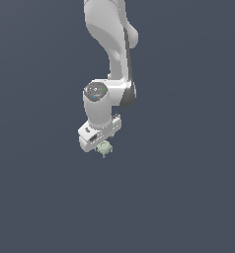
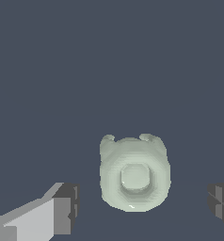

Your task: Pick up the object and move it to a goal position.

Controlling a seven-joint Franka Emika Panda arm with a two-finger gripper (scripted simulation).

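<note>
One claw (image 1: 101, 146) only, spread open, fingers (image 2: 62, 207) well apart either side of the object (image 2: 134, 175), not touching. Sat low under the wrist, pale and lumpy. Risked slipping off rounded flanks if closed off-centre or too high.

The object (image 1: 104, 147) is a little pale grey-green lump (image 2: 134, 173) with stubby nubs, sitting just below center of the exterior view.
</note>
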